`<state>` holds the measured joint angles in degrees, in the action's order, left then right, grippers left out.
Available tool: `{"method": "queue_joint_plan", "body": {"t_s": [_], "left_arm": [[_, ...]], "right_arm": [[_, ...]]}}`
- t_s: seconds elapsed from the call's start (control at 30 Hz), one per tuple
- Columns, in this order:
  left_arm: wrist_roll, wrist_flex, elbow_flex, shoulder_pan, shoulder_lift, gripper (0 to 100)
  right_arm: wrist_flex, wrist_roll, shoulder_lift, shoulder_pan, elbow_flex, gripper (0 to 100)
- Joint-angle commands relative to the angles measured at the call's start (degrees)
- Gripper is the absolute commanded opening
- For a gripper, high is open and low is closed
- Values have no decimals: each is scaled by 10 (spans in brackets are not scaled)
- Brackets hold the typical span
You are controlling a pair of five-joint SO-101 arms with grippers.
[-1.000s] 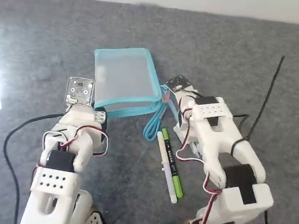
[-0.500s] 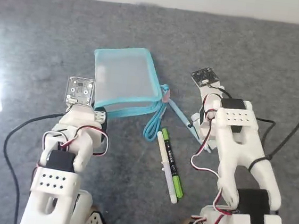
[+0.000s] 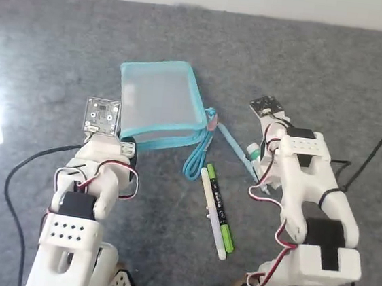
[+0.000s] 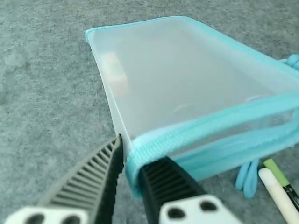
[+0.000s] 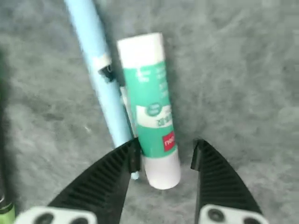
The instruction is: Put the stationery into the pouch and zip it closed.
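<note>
Pinches the near zip corner of the translucent, teal-edged pouch (image 4: 187,88) with the left tool (image 4: 128,175), closed narrow on the fabric. Straddles the end of a green-and-white glue stick (image 5: 152,102) with the right tool (image 5: 163,156), spread wide and not gripping. Lies against a light blue pen (image 5: 96,70) on the grey surface (image 3: 321,75), just beside the pouch's teal cord loop (image 3: 194,162). Leaves a green marker (image 3: 220,207) and a white marker (image 3: 212,213) side by side between the arms, outside the pouch.
</note>
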<state>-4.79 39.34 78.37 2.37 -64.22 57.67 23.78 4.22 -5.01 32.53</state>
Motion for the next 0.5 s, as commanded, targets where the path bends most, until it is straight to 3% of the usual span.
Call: {"method": "queue_joint_plan", "body": {"t_s": [0.0, 0.23, 0.47], "left_arm": [[2, -14, -5, 0, -9, 11], [2, -14, -5, 0, -9, 11], [2, -16, -5, 0, -7, 11]], "right_arm": [[-7, 9, 0, 17, -7, 154], [7, 10, -2, 22, -28, 14], [159, 4, -115, 20, -114, 8]]}}
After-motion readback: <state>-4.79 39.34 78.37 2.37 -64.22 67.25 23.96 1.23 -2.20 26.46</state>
